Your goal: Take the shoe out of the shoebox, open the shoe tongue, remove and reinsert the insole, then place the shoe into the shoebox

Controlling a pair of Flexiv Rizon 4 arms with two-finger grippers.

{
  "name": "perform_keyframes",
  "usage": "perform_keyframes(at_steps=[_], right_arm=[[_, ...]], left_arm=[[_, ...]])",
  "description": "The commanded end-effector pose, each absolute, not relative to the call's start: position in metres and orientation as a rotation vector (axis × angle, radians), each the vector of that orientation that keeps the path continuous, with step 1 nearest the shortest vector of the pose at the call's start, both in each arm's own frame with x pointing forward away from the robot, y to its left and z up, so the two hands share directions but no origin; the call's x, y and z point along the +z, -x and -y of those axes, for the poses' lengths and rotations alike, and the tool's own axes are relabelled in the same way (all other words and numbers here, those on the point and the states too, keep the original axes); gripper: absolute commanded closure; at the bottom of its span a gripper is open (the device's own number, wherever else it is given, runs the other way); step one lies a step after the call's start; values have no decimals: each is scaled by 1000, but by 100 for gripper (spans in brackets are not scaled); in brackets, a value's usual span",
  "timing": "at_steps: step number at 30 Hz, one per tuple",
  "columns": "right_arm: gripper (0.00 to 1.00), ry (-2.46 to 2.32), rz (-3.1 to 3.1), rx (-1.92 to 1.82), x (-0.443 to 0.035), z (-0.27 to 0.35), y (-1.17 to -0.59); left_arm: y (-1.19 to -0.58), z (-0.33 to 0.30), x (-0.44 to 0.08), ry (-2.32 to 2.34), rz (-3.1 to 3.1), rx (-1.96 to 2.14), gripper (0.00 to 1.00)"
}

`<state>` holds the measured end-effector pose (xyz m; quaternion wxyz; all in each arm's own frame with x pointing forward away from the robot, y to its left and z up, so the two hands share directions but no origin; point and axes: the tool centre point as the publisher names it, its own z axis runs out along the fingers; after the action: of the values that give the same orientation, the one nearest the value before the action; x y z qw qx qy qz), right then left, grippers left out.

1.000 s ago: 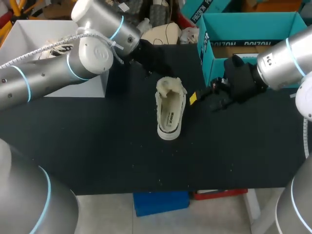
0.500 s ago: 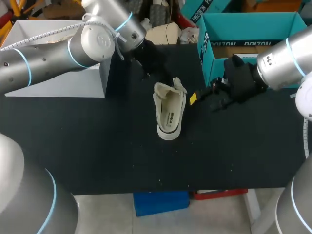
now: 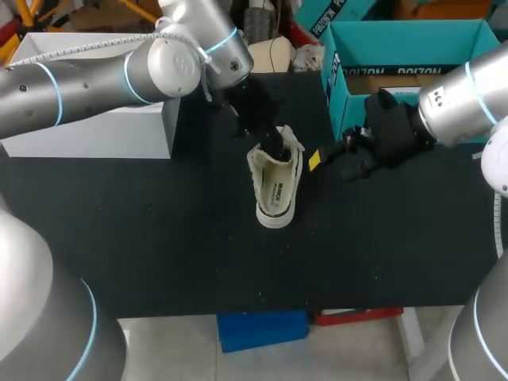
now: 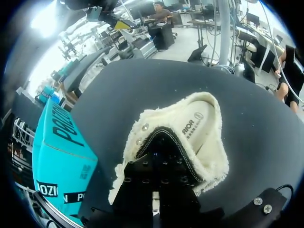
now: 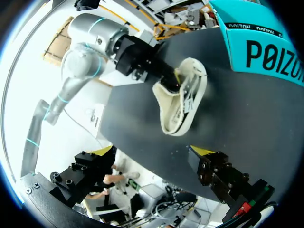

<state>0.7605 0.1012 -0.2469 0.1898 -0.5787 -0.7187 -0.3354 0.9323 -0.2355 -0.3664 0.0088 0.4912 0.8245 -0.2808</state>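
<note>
Left pincer (image 3: 275,144) sits buried in the shoe (image 3: 278,192) on the table (image 3: 159,238), grip hidden, so we cannot tell; pull hard and that unpinned shoe could skid or tip.

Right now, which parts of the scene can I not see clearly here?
Cream fabric shoe's front end: left wrist view, under the black left hand.
Insole's front part: head view, behind that hand.
Teal cardboard shoebox's inside, partly: head view, behind the right arm.
</note>
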Motion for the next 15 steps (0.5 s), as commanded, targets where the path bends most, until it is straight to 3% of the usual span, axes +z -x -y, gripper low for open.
perform_keyframes(at_steps=[1, 15], right_arm=[[0, 1627, 2021, -939, -247, -102, -761], [0, 1627, 2021, -939, -247, -102, -761]], left_arm=[[-934, 239, -370, -1552, -2594, -861, 100], [-929, 252, -376, -1580, -2570, -862, 100]])
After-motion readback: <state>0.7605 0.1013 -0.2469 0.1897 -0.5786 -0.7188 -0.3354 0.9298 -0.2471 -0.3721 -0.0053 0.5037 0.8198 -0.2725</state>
